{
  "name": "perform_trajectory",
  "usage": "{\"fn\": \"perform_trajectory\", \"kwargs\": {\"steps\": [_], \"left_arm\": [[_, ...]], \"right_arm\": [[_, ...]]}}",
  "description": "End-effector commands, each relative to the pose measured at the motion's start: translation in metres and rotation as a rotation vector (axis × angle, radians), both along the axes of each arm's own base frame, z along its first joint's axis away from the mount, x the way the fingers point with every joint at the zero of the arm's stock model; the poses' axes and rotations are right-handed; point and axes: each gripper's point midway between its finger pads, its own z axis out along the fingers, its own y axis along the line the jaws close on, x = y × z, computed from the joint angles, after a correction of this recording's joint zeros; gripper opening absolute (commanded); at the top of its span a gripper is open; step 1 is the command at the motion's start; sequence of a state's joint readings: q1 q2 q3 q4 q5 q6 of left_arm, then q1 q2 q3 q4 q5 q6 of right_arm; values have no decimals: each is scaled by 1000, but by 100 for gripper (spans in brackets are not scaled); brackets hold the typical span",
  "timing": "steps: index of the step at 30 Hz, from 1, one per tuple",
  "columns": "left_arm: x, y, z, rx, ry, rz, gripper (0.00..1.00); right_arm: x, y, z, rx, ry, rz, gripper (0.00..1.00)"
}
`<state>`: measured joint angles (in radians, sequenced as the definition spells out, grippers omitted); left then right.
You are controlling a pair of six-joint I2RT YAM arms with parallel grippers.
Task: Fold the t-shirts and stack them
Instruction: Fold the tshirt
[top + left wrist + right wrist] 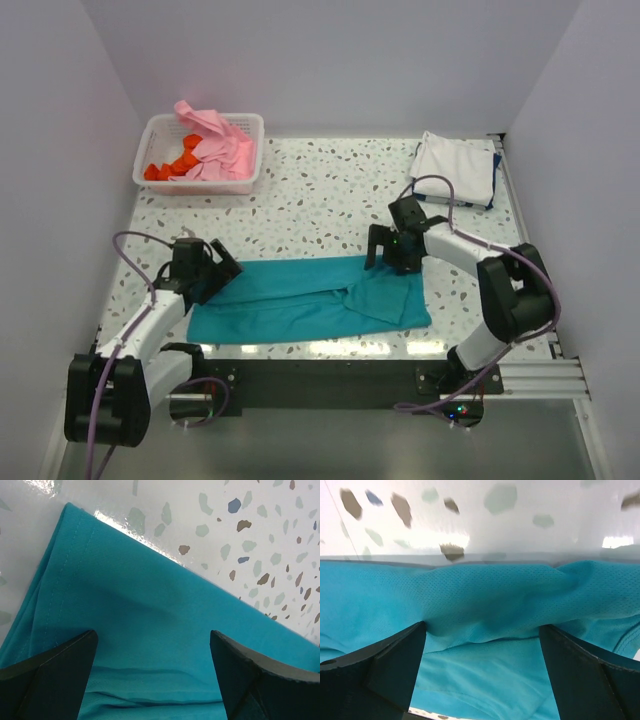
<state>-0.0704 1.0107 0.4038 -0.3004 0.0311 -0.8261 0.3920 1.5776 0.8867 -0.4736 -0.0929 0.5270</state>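
Teal shirt [300, 300] lies flat, partly folded, lower centre of frame. Left gripper [226, 266] and right gripper [377, 256] both gape wide over its upper edge, holding nothing. Step: mid-fold. Next move probably calls for pinching that edge at both ends together.

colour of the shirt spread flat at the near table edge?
Plain teal. The soft cloth t-shirt shows best in the top external view.

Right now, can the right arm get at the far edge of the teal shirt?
Probably yes. The right gripper is open, low over the teal shirt, its fingers either side of the bunched far edge. Nothing lies between.
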Motion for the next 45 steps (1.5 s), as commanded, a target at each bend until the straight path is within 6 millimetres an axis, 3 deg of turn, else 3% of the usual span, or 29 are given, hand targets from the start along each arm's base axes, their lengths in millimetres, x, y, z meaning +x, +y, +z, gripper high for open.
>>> {"fn": "perform_trajectory", "kwargs": {"steps": [1, 5, 8, 9, 11, 12, 13, 15, 16, 17, 19, 20, 26, 34, 38, 41, 45], "left_arm": [[1, -7, -4, -12, -8, -28, 100], [-4, -16, -12, -21, 29, -54, 100], [-6, -28, -12, -23, 40, -89, 100], [-9, -36, -12, -20, 42, -114, 100], [-11, -41, -13, -20, 51, -111, 100], [-14, -44, -15, -23, 59, -122, 100], [-18, -46, -17, -30, 70, -122, 100], [-23, -48, -21, -39, 88, -121, 100], [-28, -48, -26, -41, 101, -119, 100], [-31, -50, -27, -45, 103, -124, 100], [-39, -53, -31, -63, 119, -122, 100], [-43, -58, -31, -69, 117, -136, 100], [-72, -83, -38, -108, 155, -170, 100], [-110, -125, -31, -94, 225, -257, 100], [-144, -149, -44, -46, 303, -367, 100], [-156, -179, -40, -51, 310, -446, 100], [-144, -211, -18, -6, 257, -469, 100]], "right_arm": [[37, 2, 2, -12, -67, 1, 99], [62, 15, -5, 36, -69, 42, 99], [91, 18, -9, -3, -79, 66, 99], [107, 24, -2, -2, -99, 74, 99], [119, 30, -17, -3, -72, 114, 99], [135, 38, -7, 13, -99, 125, 99], [138, 39, -23, 3, -63, 131, 99], [159, 50, -15, 25, -92, 144, 99], [163, 53, -27, 27, -73, 157, 99], [178, 60, -16, 44, -110, 163, 99], [188, 65, -30, 44, -96, 185, 99], [201, 70, -22, 46, -119, 190, 99], [224, 84, -41, 64, -82, 224, 99], [260, 116, -33, 195, -165, 231, 99], [284, 134, -26, 272, -243, 223, 99], [287, 147, -33, 322, -246, 230, 99], [289, 156, -38, 293, -271, 269, 99]]}}
